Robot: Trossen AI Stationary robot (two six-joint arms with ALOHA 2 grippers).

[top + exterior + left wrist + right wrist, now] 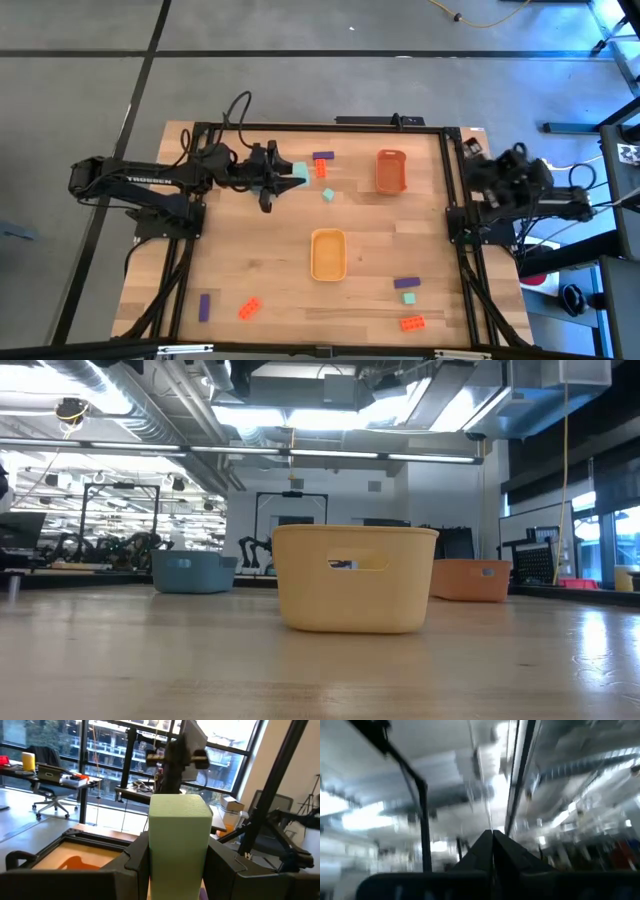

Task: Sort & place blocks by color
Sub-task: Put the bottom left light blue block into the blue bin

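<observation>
My left gripper (288,173) reaches over the table's far left part, shut on a mint-green block (299,172), which stands in the lower middle of the left wrist view (179,835). Close by on the wood lie a purple block (323,157), an orange-red block (321,169) and a mint-green block (328,195). Near the right front lie a purple (406,284), a mint-green (409,298) and an orange-red block (412,322). At the left front lie a purple (204,306) and an orange-red block (250,309). My right gripper (492,851) is shut and moves at the table's right edge (510,172), pointing up. My left gripper pinches the mint-green block by its two opposite side faces (152,855), one dark finger (132,862) on each side. The fingers lie about level, pointing toward the table's right. The block stands out past the fingertips and is held above the table.
An orange tray (390,170) stands at the far right, ahead of the left gripper (75,855). A yellow tray (328,254) sits mid-table, nearest in the low view (352,592). A blue tray (190,572) shows only in the low view, far left. Black frame rails border the table.
</observation>
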